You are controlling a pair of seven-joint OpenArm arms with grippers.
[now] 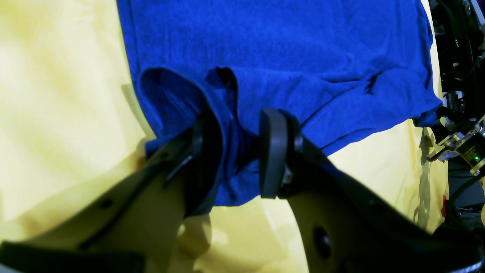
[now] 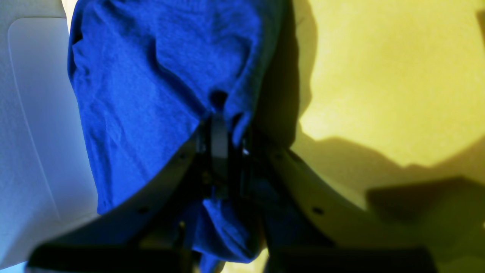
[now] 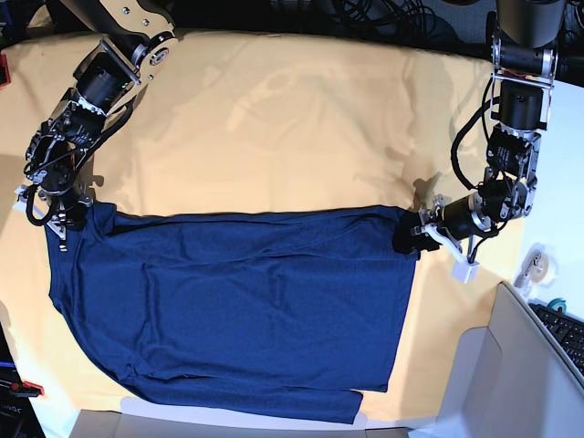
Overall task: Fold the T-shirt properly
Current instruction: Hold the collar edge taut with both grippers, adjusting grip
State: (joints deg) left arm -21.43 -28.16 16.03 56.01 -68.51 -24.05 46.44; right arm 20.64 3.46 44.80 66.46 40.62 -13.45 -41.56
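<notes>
1. Not yet pinching a bunched fold of the T-shirt (image 1: 288, 49), the left gripper (image 1: 235, 151) has its two dark fingers (image 1: 272, 151) set on either side of the blue cloth, with a gap between them that the fabric fills.
2. From the left wrist camera, the gathered cloth rises in a small hump just beyond the fingertips and then spreads flat across the yellow table cloth (image 1: 57, 113).
3. From the base camera, this gripper (image 3: 422, 230) sits at the shirt's upper corner on that picture's right side, touching the hem there.
4. The right gripper (image 2: 219, 140) has its fingers pressed tightly together on a ridge of the same shirt (image 2: 151, 94), and the cloth puckers where it enters the grip.
5. More blue fabric hangs down between the finger bases toward the right wrist camera.
6. From the base camera, the right gripper (image 3: 66, 212) is at the shirt's upper corner on that picture's left side.
7. The shirt (image 3: 237, 310) lies spread over the lower half of the table, its top edge stretched in a nearly straight line between the two grippers.
8. Its lower edge reaches close to the table's near side, with a sleeve or hem folded along the bottom.
9. The yellow table cloth (image 3: 274, 128) lies bare and lightly creased beyond the shirt's top edge.
10. A keyboard (image 3: 564, 330) and a roll of tape (image 3: 535, 265) sit off the table cloth at the base camera's right edge.
</notes>
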